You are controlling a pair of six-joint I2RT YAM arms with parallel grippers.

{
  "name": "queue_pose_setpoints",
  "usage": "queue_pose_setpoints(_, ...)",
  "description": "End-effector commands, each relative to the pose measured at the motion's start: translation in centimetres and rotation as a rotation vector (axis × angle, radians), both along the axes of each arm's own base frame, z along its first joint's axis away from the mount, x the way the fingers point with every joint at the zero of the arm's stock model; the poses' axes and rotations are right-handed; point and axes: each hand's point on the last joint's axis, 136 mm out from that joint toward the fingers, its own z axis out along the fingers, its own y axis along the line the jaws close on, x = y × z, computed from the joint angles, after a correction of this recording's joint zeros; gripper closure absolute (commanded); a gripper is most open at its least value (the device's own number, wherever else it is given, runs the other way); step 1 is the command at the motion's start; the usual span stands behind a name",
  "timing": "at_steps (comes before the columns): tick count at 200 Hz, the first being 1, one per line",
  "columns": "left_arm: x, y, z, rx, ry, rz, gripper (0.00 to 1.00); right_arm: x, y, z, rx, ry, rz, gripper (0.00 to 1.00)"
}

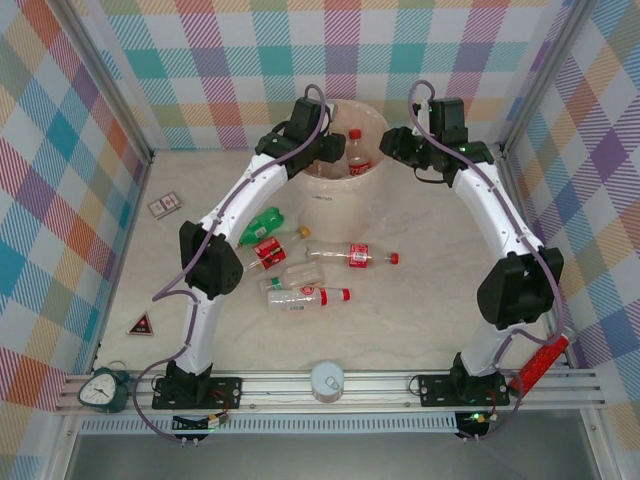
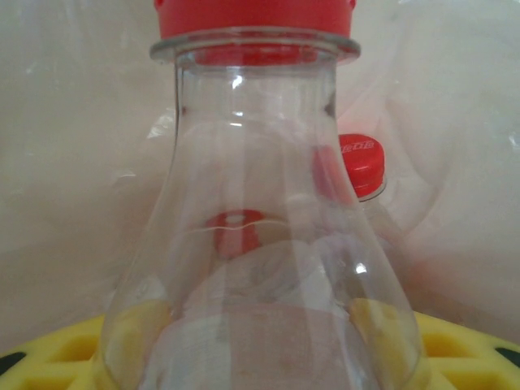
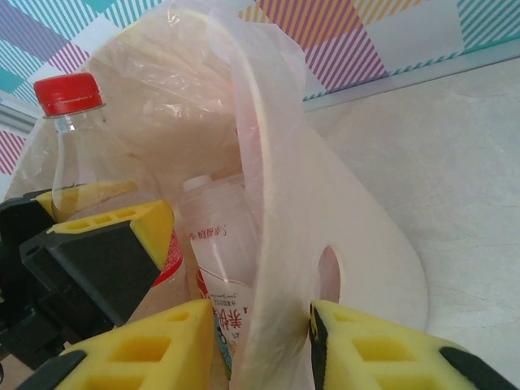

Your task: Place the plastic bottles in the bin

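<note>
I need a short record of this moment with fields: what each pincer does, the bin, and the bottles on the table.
left pincer: shut on a clear red-capped bottle, at the mouth of the bin
right pincer: open, fingers straddle the bin's rim
in bin: at least one other bottle
on table: several bottles, among them a green bottle

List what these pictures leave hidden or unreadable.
- Top external: the full contents of the bin; the left gripper and its held bottle cover the mouth.
- Left wrist: the held bottle's lower body, cut off by the bottom edge.
- Right wrist: whether the right gripper clamps the bin wall or merely straddles it.
- Top external: print on the card, too small.
</note>
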Motion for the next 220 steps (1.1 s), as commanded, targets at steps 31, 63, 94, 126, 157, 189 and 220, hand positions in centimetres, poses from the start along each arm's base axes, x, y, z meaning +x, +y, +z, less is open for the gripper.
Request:
queue_pose_setpoints(31, -0.7, -1.4, 1.1, -0.026, -0.009, -0.081, 0.47, 0.6, -0.1, -0.2, -0.009, 0.002, 0.010, 0.69)
queue_pose_setpoints(63, -0.7, -1.3, 2.0, -0.023, -0.033, -0.076, 0.26, 0.6, -0.2, -0.5, -0.013, 0.004, 0.007, 0.70)
queue_pose_setpoints(94, -1.1, -1.5, 2.8, -0.041, -0.040, -0.097, 0.12, 0.6, -0.4, -0.5, -0.020, 0.004, -0.002, 0.70)
queue_pose_setpoints(126, -1.5, -1.8, 3.6, -0.071, -0.047, -0.110, 0.05, 0.5, -0.4, -0.5, -0.018, 0.004, -0.007, 0.70)
queue_pose_setpoints(157, -2.6, -2.6, 6.4, -0.178, -0.090, -0.152, 0.02, 0.5, -0.5, -0.7, -0.022, 0.006, -0.006, 0.70)
queue_pose_setpoints(189, -3.6, -2.2, 10.3, -0.279, -0.176, -0.145, 0.01, 0.5, -0.4, -0.8, -0.023, 0.008, -0.004, 0.70)
queue_pose_setpoints(220, -4.5, -0.3, 13.4, -0.283, -0.248, -0.086, 0.00, 0.5, -0.4, -0.7, -0.022, 0.008, 0.000, 0.70)
